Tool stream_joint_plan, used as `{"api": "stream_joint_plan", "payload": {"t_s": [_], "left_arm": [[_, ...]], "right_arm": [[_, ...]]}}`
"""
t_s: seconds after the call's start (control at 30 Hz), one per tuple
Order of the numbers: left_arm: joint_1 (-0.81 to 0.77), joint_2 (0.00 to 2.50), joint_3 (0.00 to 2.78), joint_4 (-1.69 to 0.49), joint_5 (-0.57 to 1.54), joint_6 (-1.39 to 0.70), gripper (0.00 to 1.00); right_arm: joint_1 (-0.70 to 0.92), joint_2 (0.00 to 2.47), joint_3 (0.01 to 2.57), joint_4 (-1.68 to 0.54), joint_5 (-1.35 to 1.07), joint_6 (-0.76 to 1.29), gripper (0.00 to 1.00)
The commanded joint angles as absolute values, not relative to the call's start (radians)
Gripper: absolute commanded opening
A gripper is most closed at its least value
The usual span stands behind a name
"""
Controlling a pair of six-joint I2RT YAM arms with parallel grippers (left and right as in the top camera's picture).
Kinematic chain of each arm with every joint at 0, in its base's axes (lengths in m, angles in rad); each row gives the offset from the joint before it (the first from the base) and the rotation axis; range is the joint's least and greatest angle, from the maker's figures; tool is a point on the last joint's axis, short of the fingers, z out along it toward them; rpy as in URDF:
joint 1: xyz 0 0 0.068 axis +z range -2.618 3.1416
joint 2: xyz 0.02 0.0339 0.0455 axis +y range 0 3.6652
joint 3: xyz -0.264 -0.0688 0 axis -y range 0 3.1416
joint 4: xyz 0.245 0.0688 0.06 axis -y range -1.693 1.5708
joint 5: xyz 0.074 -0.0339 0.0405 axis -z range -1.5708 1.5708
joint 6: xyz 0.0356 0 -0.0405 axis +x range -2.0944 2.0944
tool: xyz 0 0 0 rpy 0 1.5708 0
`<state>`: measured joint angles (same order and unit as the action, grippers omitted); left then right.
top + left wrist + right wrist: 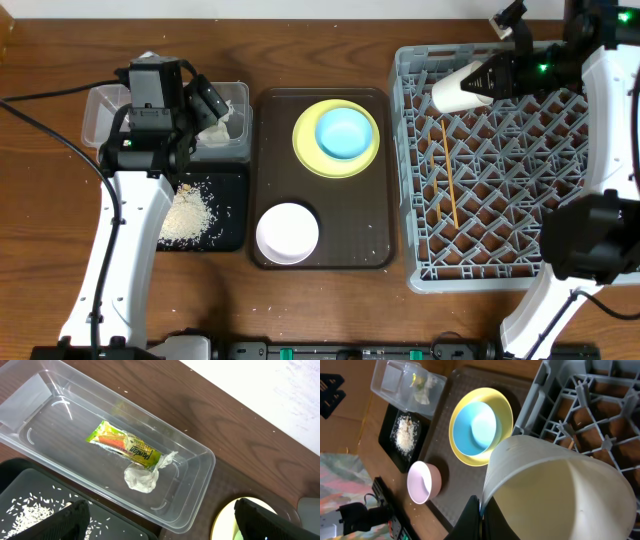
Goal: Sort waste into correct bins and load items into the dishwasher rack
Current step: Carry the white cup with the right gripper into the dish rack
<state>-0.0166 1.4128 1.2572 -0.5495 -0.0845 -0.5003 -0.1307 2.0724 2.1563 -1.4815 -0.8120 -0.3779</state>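
My right gripper is shut on the rim of the small white cup, holding it tilted above the far left corner of the grey dishwasher rack. The chopsticks lie inside the rack. In the left wrist view my left gripper stands open above the near edge of the clear tub, which holds the yellow-green wrapper and the crumpled tissue. Rice crumbs lie in the black tray. The blue bowl sits in the yellow plate.
A brown serving tray between the bins and the rack carries the plate with the bowl, and a bowl that is white inside and pink outside. The left arm's white link crosses the table's front left.
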Motion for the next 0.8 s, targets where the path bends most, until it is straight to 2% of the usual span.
{"api": "stream_joint_plan", "payload": {"t_s": [0.0,0.3,0.77], "left_arm": [[-0.012,1.418,1.272,-0.549,-0.090,-0.498,0.95],[-0.012,1.418,1.272,-0.549,-0.090,-0.498,0.95],[-0.012,1.418,1.272,-0.549,-0.089,-0.498,0.95]], "right_arm": [[-0.126,2.110,2.152,-1.483,-0.861,-0.430,0.01],[-0.139,2.156,2.152,-1.480,-0.991,-0.443,0.01],[-0.141,2.205,2.151,-1.417,-1.000,-0.443,0.01]]}}
